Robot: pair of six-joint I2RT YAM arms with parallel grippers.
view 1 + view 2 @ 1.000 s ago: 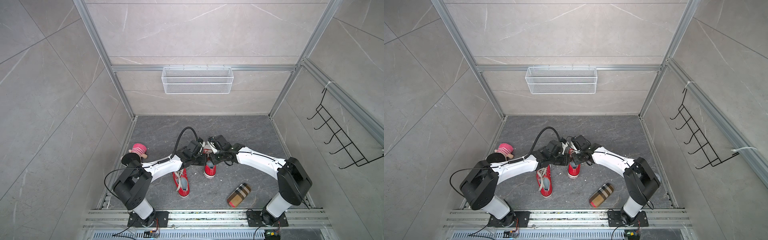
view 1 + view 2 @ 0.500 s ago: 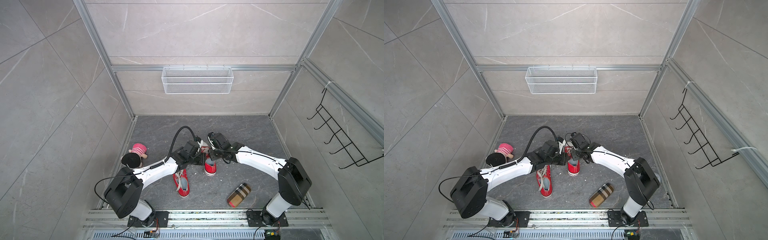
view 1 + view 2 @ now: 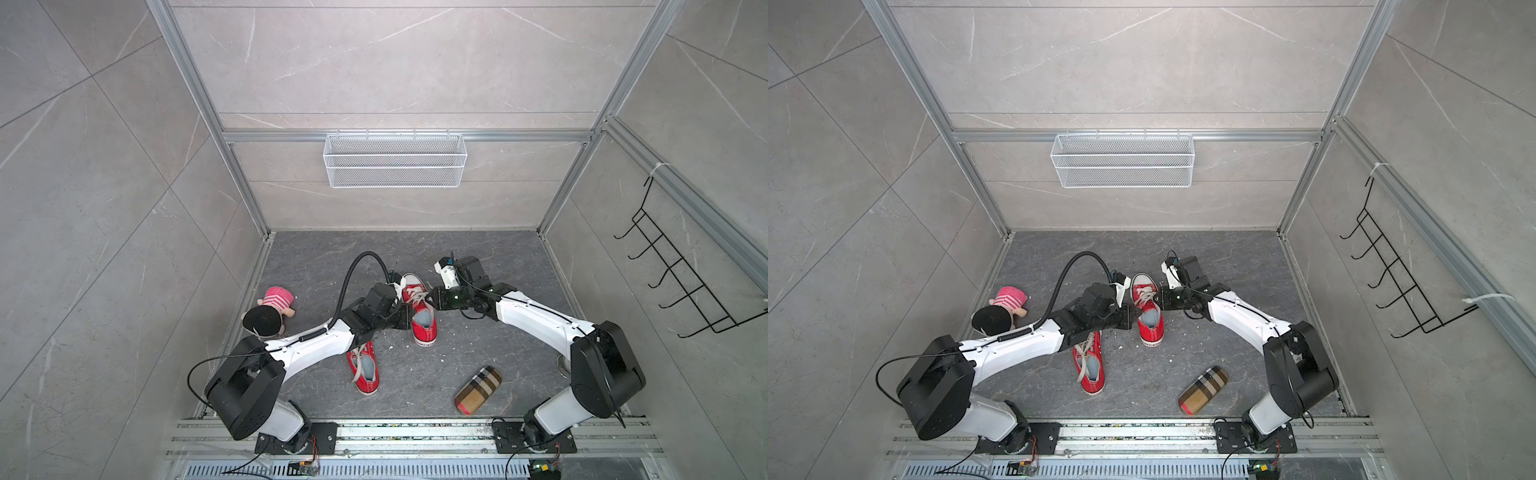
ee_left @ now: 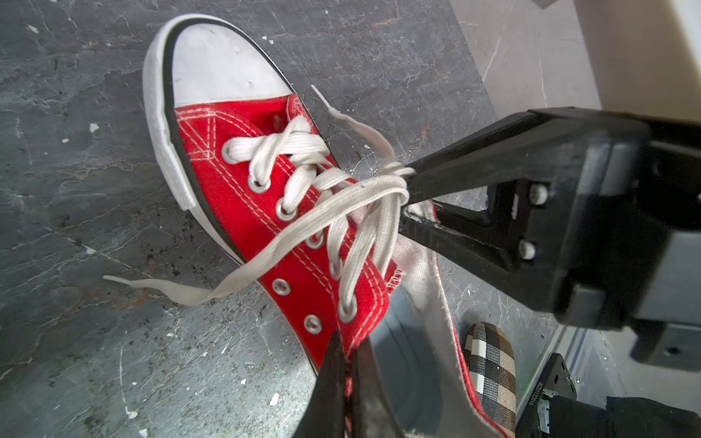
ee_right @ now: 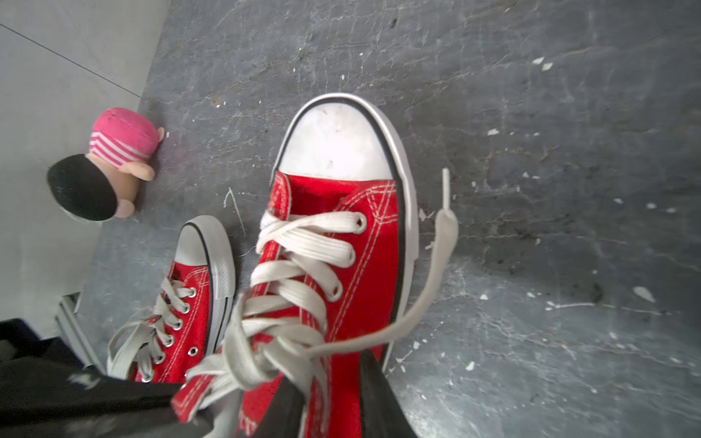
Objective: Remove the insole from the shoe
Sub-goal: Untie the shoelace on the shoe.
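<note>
1. Red canvas lace-up shoe (image 4: 235, 182) is held up above dark grey stone floor (image 3: 478, 374), white toe cap toward back edge.
2. Right gripper (image 4: 404, 201) hovers part open by shoe's top laces.
3. Left gripper (image 4: 347, 341) pressed together on opposite red collar edge.
4. Grey-blue insole (image 4: 413, 360) lies inside shoe.
</note>
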